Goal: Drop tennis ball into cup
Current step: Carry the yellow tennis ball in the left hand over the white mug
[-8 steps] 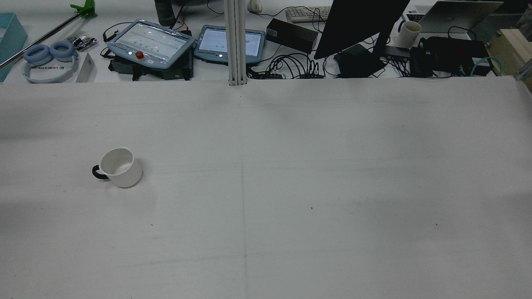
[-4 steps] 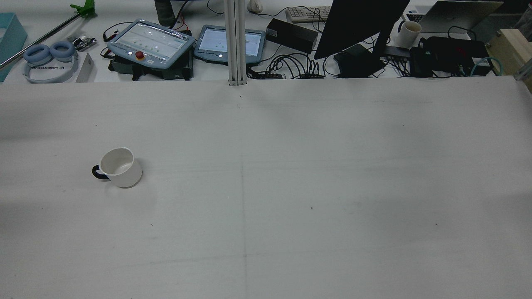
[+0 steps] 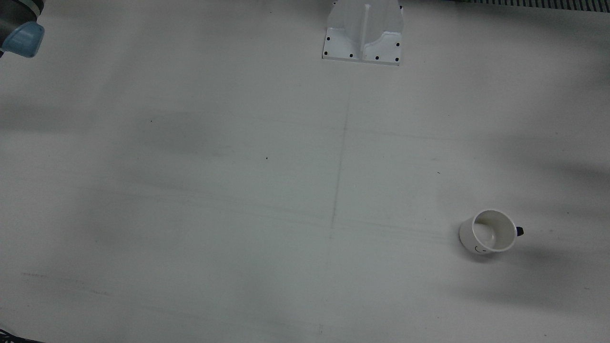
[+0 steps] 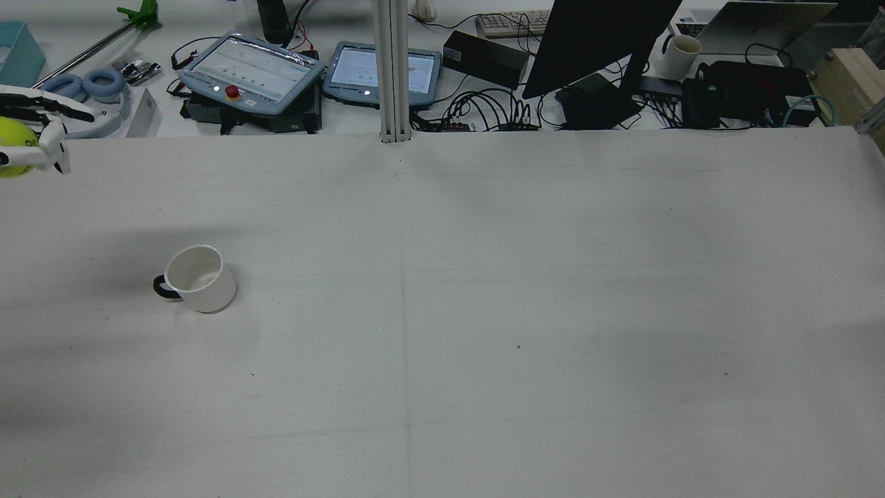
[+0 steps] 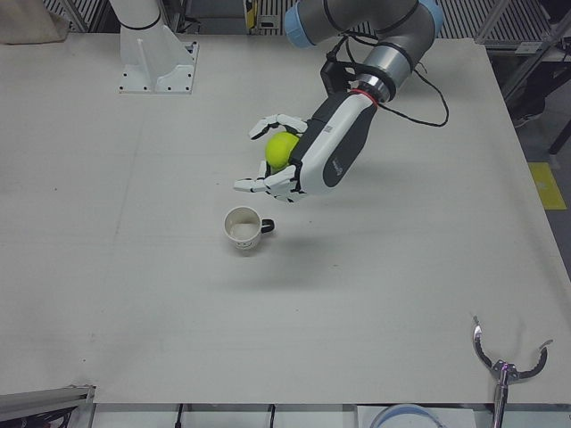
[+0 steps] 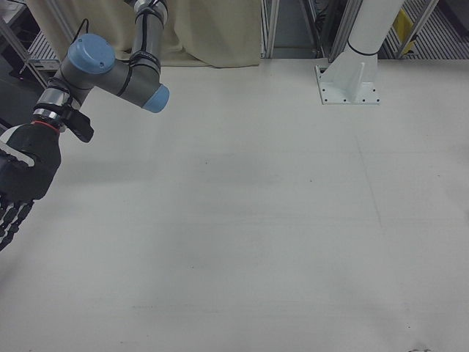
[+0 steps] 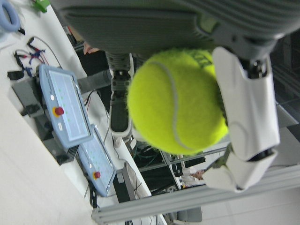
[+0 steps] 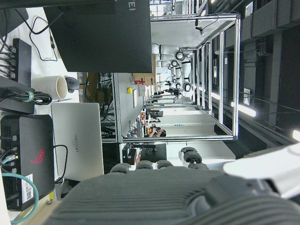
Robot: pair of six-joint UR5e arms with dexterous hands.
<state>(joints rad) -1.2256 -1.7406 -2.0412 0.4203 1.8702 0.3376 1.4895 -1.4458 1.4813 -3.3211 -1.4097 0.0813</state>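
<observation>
My left hand (image 5: 308, 160) is shut on a yellow-green tennis ball (image 5: 283, 149) and holds it in the air, a little above and behind the cup in the left-front view. The hand (image 4: 38, 135) and ball (image 4: 10, 155) show at the rear view's left edge. The left hand view shows the ball (image 7: 176, 101) pressed between palm and fingers (image 7: 246, 117). The white cup (image 4: 200, 279) with a dark handle stands upright and empty on the table; it also shows in the front view (image 3: 491, 232) and the left-front view (image 5: 243, 228). My right hand (image 6: 18, 183) hangs at the right-front view's left edge, fingers straight, holding nothing.
Beyond the table's far edge are two teach pendants (image 4: 252, 69), a black monitor (image 4: 594, 41), cables, headphones (image 4: 86, 86) and another mug (image 4: 681, 54). A white pedestal (image 3: 363, 33) stands at the robot's side. A metal claw tool (image 5: 504, 361) lies near the front corner.
My left hand with the tennis ball has come into the rear view at its left edge; before, no hand showed there. The cup has not moved.
</observation>
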